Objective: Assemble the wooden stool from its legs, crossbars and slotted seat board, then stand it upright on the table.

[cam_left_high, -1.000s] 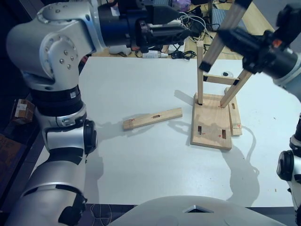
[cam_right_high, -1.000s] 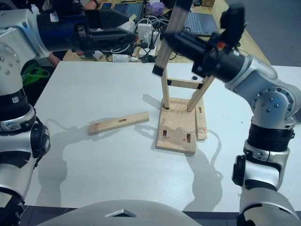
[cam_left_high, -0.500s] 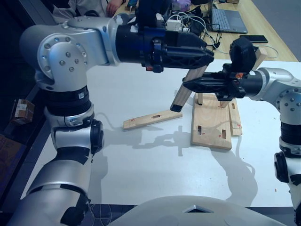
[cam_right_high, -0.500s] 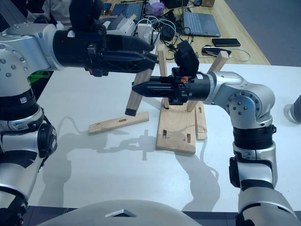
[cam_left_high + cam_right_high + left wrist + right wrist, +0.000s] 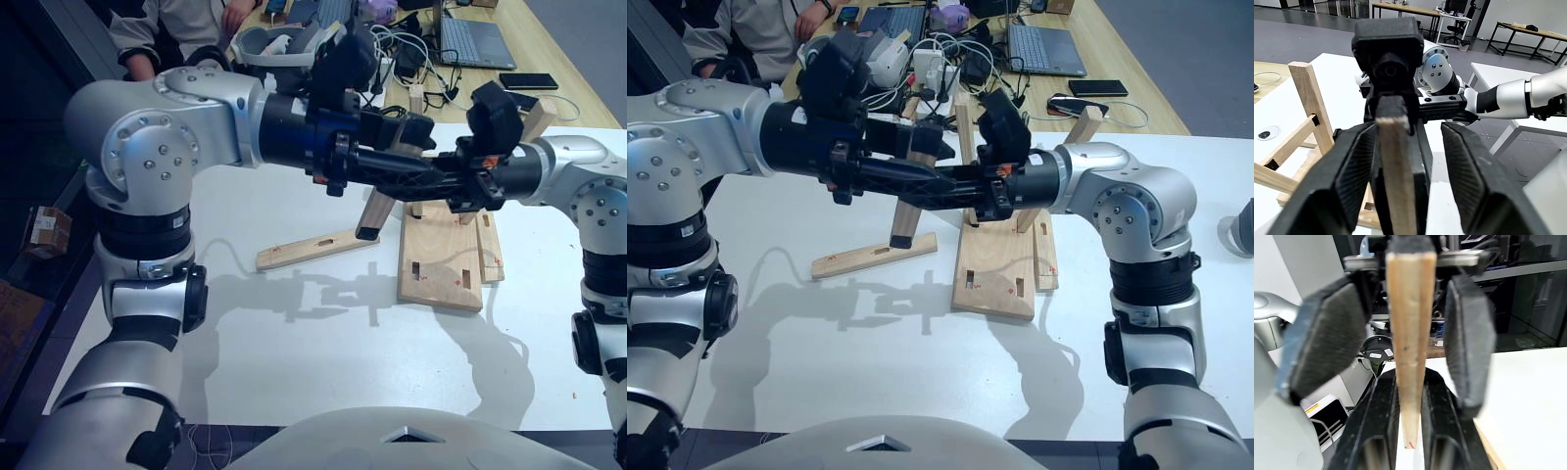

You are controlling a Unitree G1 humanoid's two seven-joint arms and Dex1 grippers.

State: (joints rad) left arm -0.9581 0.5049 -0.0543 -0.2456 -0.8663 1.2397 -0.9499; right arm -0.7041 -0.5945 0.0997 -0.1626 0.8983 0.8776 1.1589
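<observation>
The slotted seat board (image 5: 441, 250) lies flat on the white worktop (image 5: 294, 333). Just off the board's left edge a loose leg (image 5: 376, 213) hangs tilted, its black-capped end lowest. Its middle is hidden behind the two claws that meet there. The right claw (image 5: 1410, 382) is clenched on this leg, its dark fingers (image 5: 1385, 421) pressed against both wooden sides. The left claw (image 5: 1408, 132) is released, its wide pads (image 5: 1354, 181) straddling the same leg with clear gaps on either side. Left of the board a slotted crossbar (image 5: 318, 247) lies flat. The leg's cap sits over its near end, and I cannot tell whether they touch. A second flat bar (image 5: 492, 257) lies against the board's right edge. Two standing legs (image 5: 416, 98) rise from the board's far end, joined by a rung (image 5: 1290, 144). Their feet show below the claws.
</observation>
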